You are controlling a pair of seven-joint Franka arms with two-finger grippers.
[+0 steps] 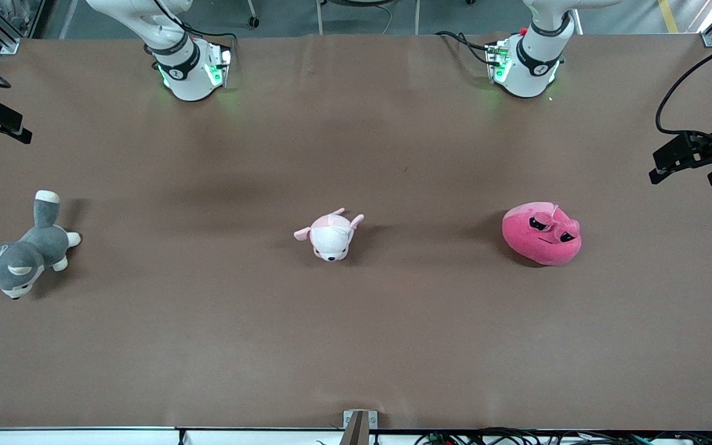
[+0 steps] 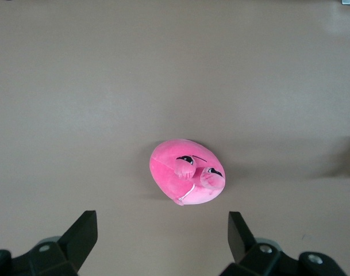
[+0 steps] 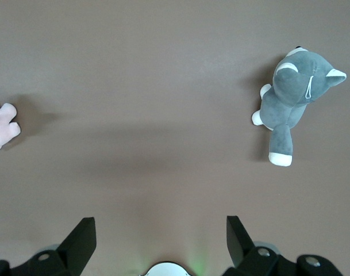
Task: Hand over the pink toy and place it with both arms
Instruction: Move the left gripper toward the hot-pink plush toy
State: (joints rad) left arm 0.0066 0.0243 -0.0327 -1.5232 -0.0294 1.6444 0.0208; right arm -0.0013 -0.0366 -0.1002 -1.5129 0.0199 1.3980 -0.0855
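We look down on a wide brown bench [image 1: 356, 334] with three soft toys lying in a loose row across its middle. The pink toy [image 1: 541, 233] lies toward the left arm's end of the bench, flat on the surface, touching nothing else. It is a round, hot-pink blob of plush, the second largest of the three. Two bulging lumps on its upper side carry black, droopy eyes, and a thin dark line curves below them as a mouth. In the left wrist view we see it [image 2: 187, 172] from above, face up, resting on bare bench.

A small white toy with pale-pink ears [image 1: 330, 235] lies at the middle of the row, well apart from the pink one. A grey-and-white dog toy [image 1: 22, 253] lies toward the right arm's end, on its side with its tail pointing toward the arm bases.

The left hand [image 2: 162, 236] hangs in the air above the pink toy, its two black fingers [image 2: 80, 234] spread wide and holding nothing. The right hand [image 3: 161, 238] hangs over bare bench between the dog and the white toy, fingers likewise spread apart and empty. The two white arm bases and both black hands show in the front view.
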